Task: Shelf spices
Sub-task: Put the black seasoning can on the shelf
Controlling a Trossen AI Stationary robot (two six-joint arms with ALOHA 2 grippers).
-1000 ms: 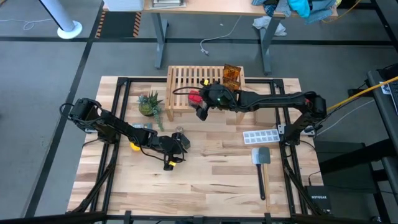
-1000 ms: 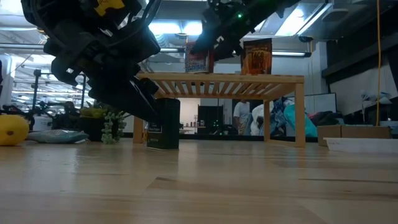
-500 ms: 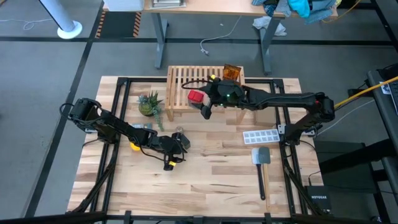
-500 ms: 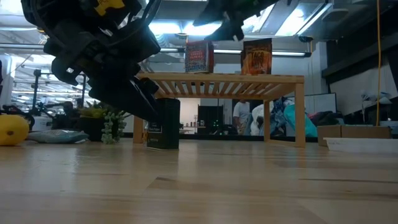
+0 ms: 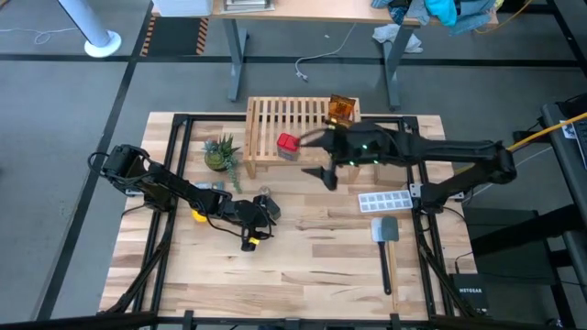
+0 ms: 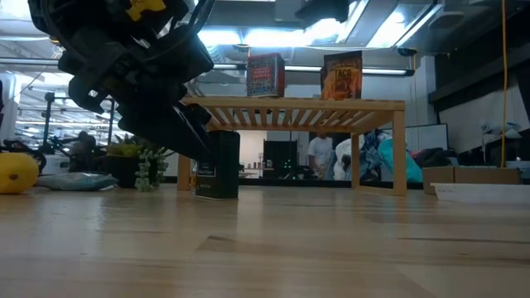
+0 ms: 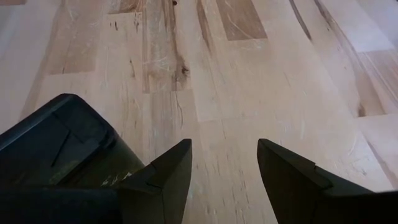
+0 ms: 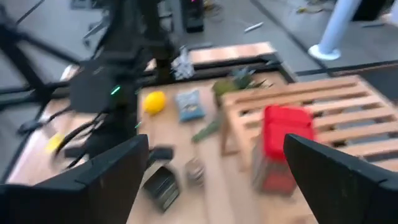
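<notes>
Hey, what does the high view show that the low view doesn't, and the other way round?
Only the high view shows the spatula and the right gripper hanging open in front of the shelf.

Only the low view shows the printed fronts of the red tin and the orange packet, and people in the room behind.

Both show the tin and packet on the shelf, the dark grey box on the table beside the left gripper, the potted plant and the yellow toy.
</notes>
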